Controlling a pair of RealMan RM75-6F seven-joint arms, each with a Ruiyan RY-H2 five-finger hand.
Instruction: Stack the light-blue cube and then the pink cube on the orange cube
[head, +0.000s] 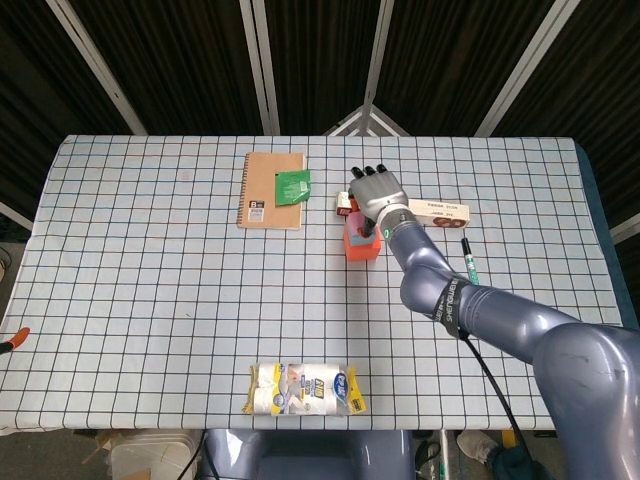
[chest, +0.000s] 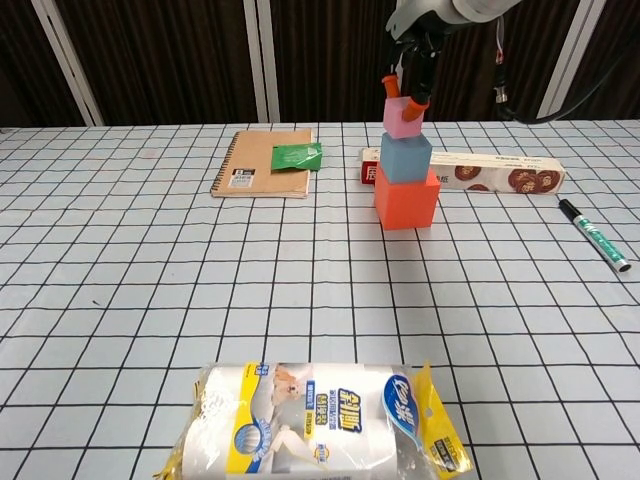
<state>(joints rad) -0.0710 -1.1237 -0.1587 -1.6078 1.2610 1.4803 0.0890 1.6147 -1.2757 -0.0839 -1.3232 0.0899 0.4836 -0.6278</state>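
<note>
Orange-tipped fingertips are pinching the pink cube from above; right hand is closed on it, nothing else in its grip. Pink cube is sitting tilted at the top of the blue cube, seemingly touching; blue is resting on the orange cube. Behind the stack a long box is lying flat, marker off to the right, notebook left, wipes pack near the front edge. Left hand is just showing at the left edge.
</note>
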